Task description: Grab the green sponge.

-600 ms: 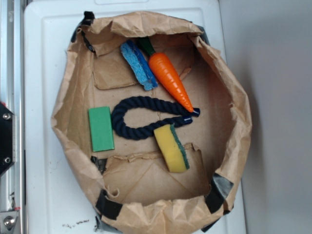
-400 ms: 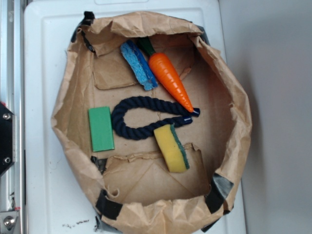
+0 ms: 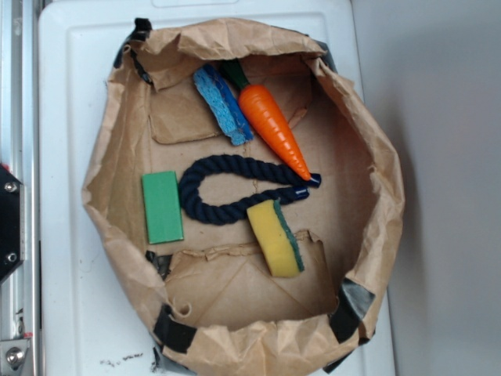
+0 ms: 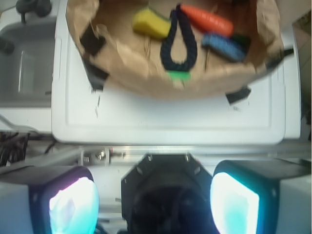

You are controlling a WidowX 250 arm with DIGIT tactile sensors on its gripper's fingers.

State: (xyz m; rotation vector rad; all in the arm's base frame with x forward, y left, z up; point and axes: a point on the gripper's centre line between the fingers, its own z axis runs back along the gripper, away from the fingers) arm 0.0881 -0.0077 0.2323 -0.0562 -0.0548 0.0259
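- Exterior view: the green sponge [image 3: 276, 237] is lying flat inside the brown paper bag [image 3: 374, 157], a plain green block, sitting at the left of the bag floor.
- Its right side is close beside the navy rope loop [image 3: 223, 190]; the yellow sponge is lying to the right, the orange carrot [image 3: 272, 125] and blue sponge [image 3: 222, 103] sitting farther back.
- The bag is resting on a white counter [image 3: 66, 117]; no arm is showing here.
- Wrist view: the end effector [image 4: 155, 202] is hanging wide open, holding nothing, both fingers [image 4: 73, 204] well back from the bag.
- The sponge is just showing over the bag's near rim, below the rope loop.
- Step judged: approach not yet begun. Next move is calling for travelling over the bag rim, centering above the green block, descending clear of the rope, then closing across the sponge's short sides.
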